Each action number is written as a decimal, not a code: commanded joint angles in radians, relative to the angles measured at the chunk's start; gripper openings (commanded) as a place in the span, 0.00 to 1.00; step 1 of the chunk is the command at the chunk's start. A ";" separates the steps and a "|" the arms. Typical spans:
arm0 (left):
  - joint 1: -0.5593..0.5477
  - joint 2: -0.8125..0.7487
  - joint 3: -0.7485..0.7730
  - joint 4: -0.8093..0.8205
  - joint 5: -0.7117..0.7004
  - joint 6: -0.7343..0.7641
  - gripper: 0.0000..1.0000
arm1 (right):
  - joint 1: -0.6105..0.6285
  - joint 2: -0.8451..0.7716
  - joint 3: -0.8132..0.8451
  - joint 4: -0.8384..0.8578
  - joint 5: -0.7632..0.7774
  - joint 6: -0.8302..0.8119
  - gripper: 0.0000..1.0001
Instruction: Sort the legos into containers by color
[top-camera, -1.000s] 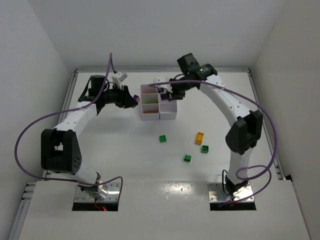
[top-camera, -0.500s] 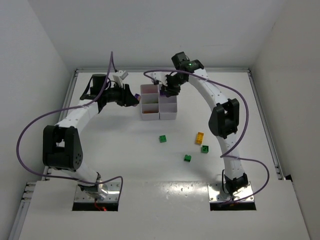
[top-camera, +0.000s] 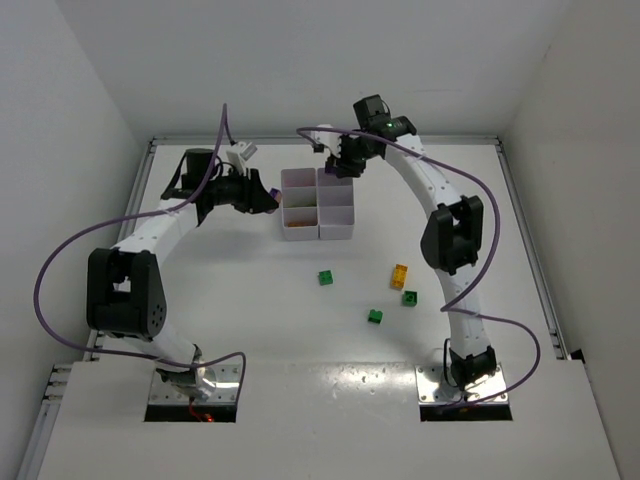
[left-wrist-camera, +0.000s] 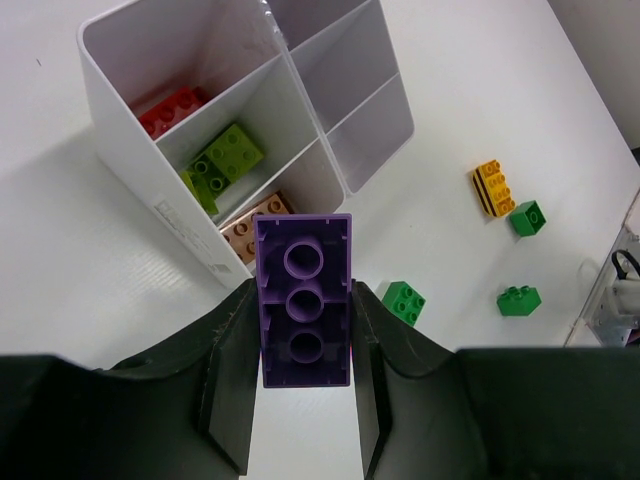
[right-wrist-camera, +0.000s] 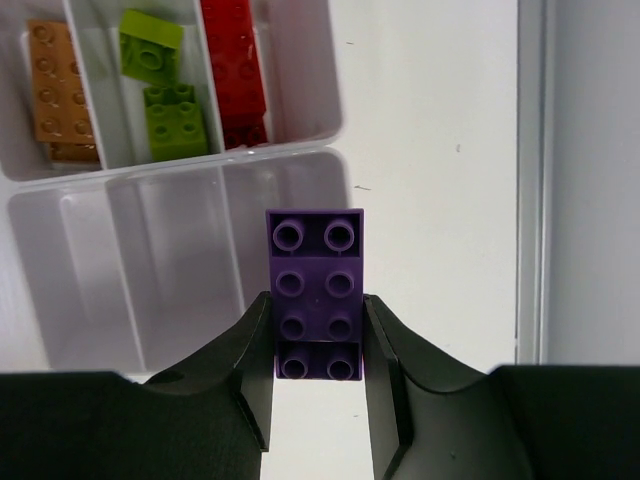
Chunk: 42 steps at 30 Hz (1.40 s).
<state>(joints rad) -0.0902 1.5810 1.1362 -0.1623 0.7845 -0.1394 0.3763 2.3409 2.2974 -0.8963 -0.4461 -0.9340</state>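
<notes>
Arms (top-camera: 160, 232) outstretched by containers (top-camera: 336, 233) — left fingers (left-wrist-camera: 232, 370), right fingers (right-wrist-camera: 250, 360), each tight on a purple lego (left-wrist-camera: 304, 300).

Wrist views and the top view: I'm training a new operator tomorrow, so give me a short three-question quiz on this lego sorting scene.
1. True or false: the left hand and the right hand each grip a purple lego.
2. How many compartments of the containers have something in them? A two, B three, C six.
3. How many green legos lie loose on the table?
Key: 1 true; 2 B; 3 three.
</notes>
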 joint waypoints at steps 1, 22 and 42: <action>-0.002 0.002 0.039 0.037 0.007 -0.008 0.16 | 0.001 0.018 0.017 0.089 0.024 0.024 0.22; 0.017 0.002 0.030 0.037 0.016 -0.008 0.16 | 0.019 -0.012 -0.068 0.098 0.043 0.015 0.52; -0.198 0.255 0.431 0.055 -0.212 -0.011 0.14 | -0.126 -0.512 -0.430 0.428 0.179 0.492 0.62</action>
<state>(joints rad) -0.2588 1.7893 1.5040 -0.1261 0.6651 -0.1429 0.2920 1.9503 1.9537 -0.5766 -0.3401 -0.5880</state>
